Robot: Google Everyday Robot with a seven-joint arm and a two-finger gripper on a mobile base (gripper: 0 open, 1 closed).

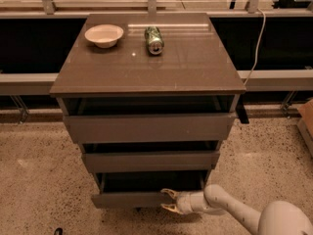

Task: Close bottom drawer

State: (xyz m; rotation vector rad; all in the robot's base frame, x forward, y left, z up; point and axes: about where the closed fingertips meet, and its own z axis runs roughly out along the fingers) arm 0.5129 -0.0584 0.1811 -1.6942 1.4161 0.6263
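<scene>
Camera view, looking down at the front of a grey-brown cabinet with three drawers. Nearest, in the lower right corner, a white robot arm [234, 210] reaches in from the right, low over the speckled floor [39, 180]. At its tip the end effector [168, 201] has two gold-coloured fingers about a quarter open, one above the other. They sit at the right end of the bottom drawer [129, 199]; whether they touch its front panel is hard to tell.

The bottom drawer is pulled partly out toward the camera. Its slim flat front faces the viewer and its long axis runs left to right. Behind the panel the shallow box shows as a dark opening. Bare floor lies to the left and in front of the panel, and the arm fills the room to its right.

Above and further back, the middle drawer [149, 160] stands slightly out, with a dark gap above it. The top drawer [146, 127], the widest and tallest, is also slightly out.

The counter [186, 67] overhangs the drawers. Toward its back left stands a pale bowl [103, 35]. Near it, to the right, a green can [154, 39] lies on its side, one end toward the viewer. A white cable [257, 38] hangs beyond the counter's right edge.
</scene>
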